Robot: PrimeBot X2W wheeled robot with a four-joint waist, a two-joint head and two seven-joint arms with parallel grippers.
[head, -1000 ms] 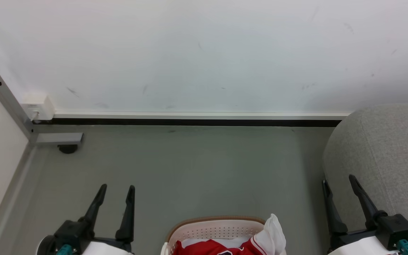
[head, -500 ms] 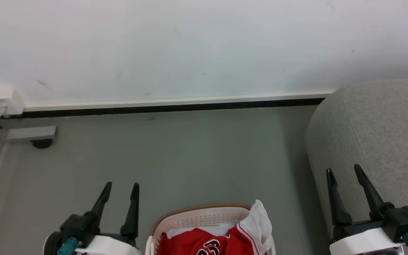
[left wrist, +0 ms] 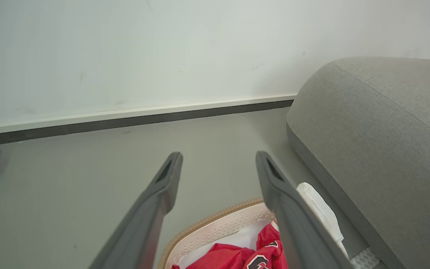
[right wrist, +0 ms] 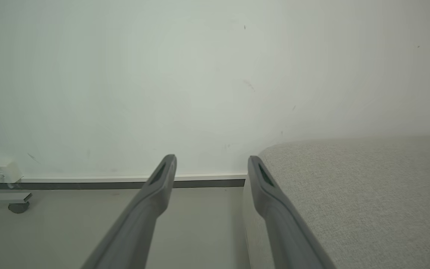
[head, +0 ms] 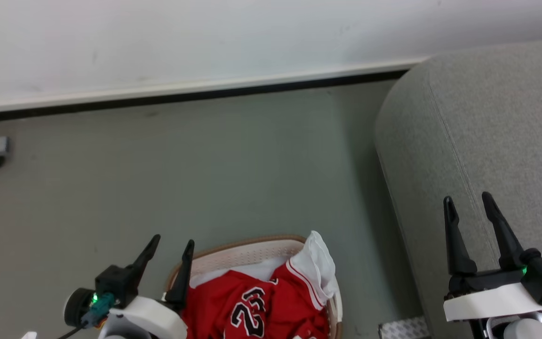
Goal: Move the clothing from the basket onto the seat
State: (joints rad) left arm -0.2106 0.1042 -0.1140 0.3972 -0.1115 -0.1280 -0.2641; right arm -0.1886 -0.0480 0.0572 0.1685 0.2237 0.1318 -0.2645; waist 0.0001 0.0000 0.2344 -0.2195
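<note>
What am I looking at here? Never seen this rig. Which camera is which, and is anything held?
A wheeled robot with two arms. One picture looks down from its head; the other two look along each wrist's own fingers. The left gripper and right gripper are both open and hold nothing. On the grey floor stands a white basket with red clothing in it, numerals showing on top. The big grey seat stands to the robot's right.
</note>
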